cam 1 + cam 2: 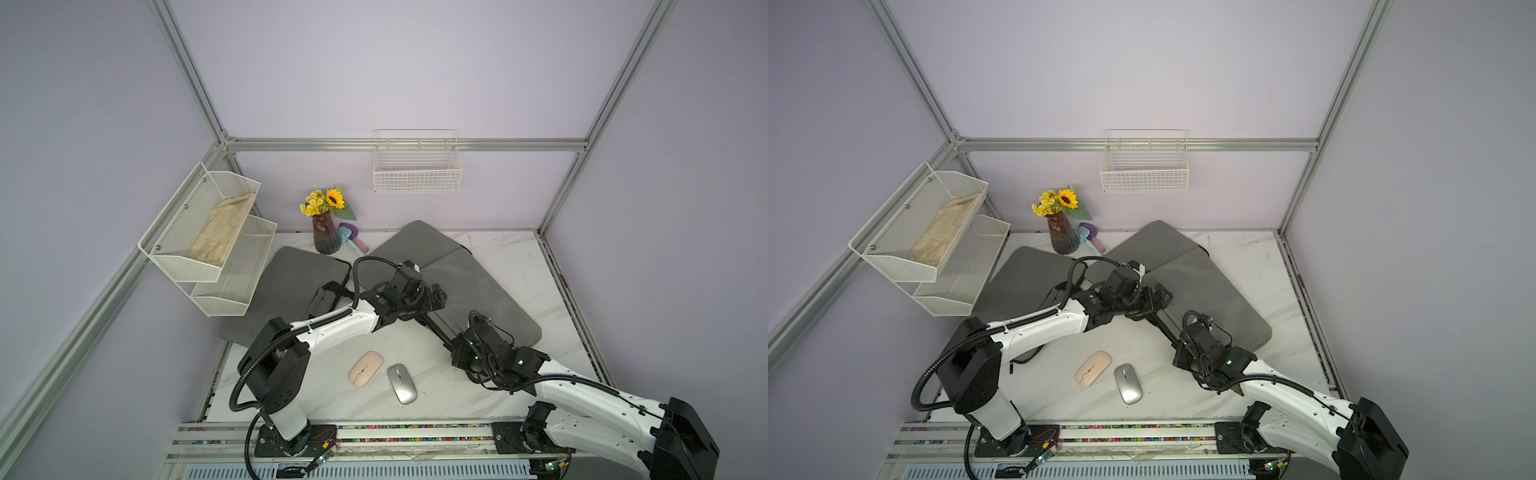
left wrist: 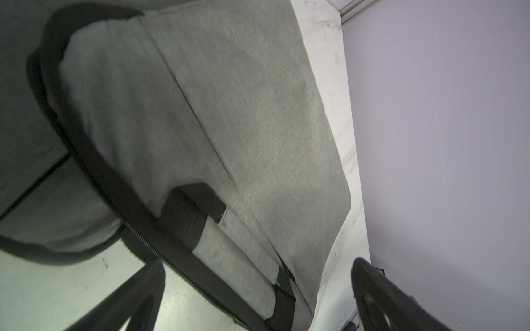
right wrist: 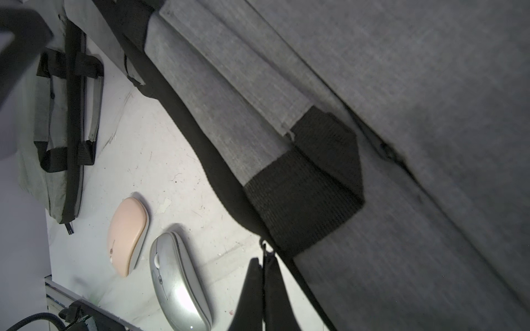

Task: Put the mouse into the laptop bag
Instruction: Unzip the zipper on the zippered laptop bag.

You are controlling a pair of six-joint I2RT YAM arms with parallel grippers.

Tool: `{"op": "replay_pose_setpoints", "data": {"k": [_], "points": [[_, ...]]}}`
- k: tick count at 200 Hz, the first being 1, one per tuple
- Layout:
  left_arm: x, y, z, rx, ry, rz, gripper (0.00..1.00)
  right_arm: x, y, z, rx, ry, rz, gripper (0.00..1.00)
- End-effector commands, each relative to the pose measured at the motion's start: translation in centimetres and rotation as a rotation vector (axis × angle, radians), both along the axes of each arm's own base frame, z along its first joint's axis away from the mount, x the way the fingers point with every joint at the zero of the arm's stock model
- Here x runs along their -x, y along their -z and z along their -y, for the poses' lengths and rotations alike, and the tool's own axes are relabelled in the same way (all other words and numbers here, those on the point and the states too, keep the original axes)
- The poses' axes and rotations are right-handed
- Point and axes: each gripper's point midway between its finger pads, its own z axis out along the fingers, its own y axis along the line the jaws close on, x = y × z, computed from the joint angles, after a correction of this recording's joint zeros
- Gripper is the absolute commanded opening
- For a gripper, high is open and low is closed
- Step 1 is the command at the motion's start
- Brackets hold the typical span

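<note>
On the table (image 1: 419,345) the pink mouse (image 1: 365,368) and silver mouse (image 1: 402,383) lie side by side, unheld, near the bag (image 1: 478,291). The left gripper (image 2: 258,263) stands wide open over the bag. The right gripper (image 3: 262,259) is closed at the zip pull (image 3: 264,246), though whether it pinches the pull cannot be told. Each mouse is judged light, rigid and smooth enough to slip, so take it across the narrow flanks at mid-length.

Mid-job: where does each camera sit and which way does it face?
Top views: high over the front rail, looking down on the table; left arm, right arm show.
Left wrist: faces the laptop bag past the open left gripper.
Right wrist: faces the zipper pull in the shut right gripper, plus pink mouse, silver mouse.
Shared: both wrist views, the handle.
</note>
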Motion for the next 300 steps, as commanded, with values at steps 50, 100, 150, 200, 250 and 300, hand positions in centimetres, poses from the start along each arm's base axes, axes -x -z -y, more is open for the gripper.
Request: {"op": "replay_pose_setpoints", "data": {"k": [50, 100, 150, 200, 250, 300], "points": [[3.4, 4.1, 3.6, 0.134, 0.007, -0.078, 1.00, -1.4, -3.8, -1.7, -0.138, -0.027, 0.131, 0.00], [0.3, 6.9, 5.7, 0.042, -0.031, -0.043, 0.60, -0.7, -4.0, -1.6, -0.155, -0.049, 0.141, 0.00], [-3.9, 6.5, 9.1, -0.030, 0.022, 0.020, 0.00, 0.6, -2.4, -0.9, -0.127, -0.065, 0.082, 0.00], [-10.3, 6.9, 10.1, -0.023, 0.019, 0.024, 0.00, 2.5, -1.4, 0.5, -0.126, -0.061, 0.042, 0.00], [-16.9, 7.1, 10.5, 0.035, 0.058, 0.076, 0.00, 3.8, -1.4, 1.3, -0.123, -0.072, 0.023, 0.00], [-20.3, 5.7, 10.1, 0.175, 0.078, 0.110, 0.00, 4.2, -1.3, 1.7, -0.111, -0.079, 0.019, 0.00]]}}
